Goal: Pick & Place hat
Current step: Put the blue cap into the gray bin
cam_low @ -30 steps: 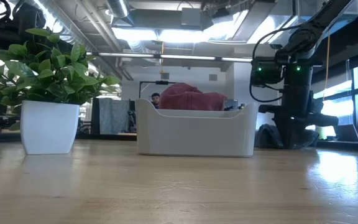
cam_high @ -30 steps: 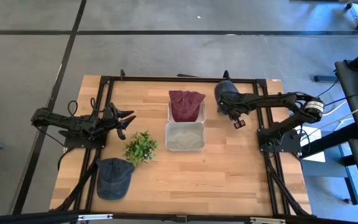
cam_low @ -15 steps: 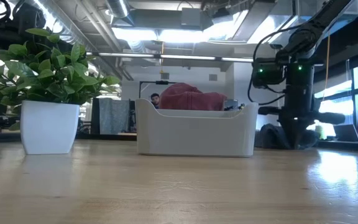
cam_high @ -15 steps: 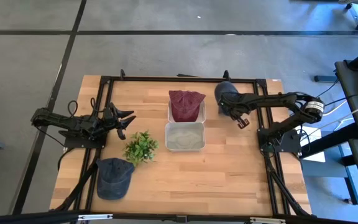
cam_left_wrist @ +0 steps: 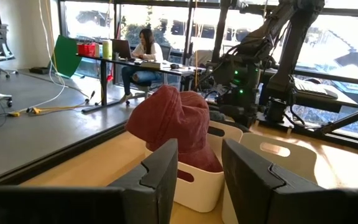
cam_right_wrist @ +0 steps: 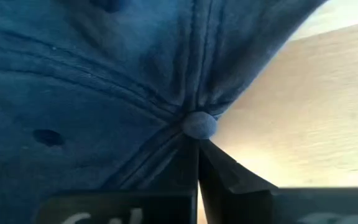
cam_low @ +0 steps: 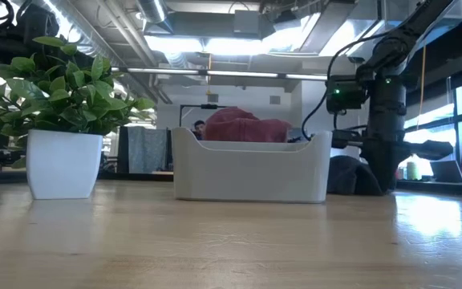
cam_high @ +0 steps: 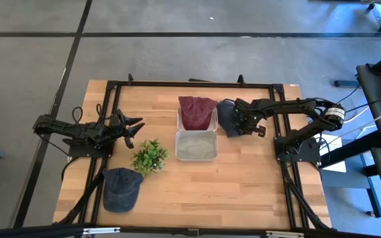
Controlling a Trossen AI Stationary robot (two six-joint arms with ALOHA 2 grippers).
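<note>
A dark blue cap sits just right of the two white bins, with my right gripper shut on it. In the right wrist view the cap's crown fills the picture above my right gripper. A maroon hat lies in the far bin. The near bin holds nothing that I can see. A second blue cap lies flat near the table's near left corner. My left gripper waits open at the left, facing the maroon hat. My right gripper pinches the dark blue cap's crown cloth right beside its top button between its two shut fingers. It comes at the cap from the table's right side. In the low view the cap hangs down to table level beside the bins.
A small potted plant stands near and left of the near bin. Bare wood lies across the near right part of the table. A black frame runs along the far edge. A person sits at a desk in the room behind.
My right gripper has turned and moved slightly toward the near edge, closing from slightly open to shut. The dark blue cap came with it, from beyond the gripper to a spot right beside the bins.
</note>
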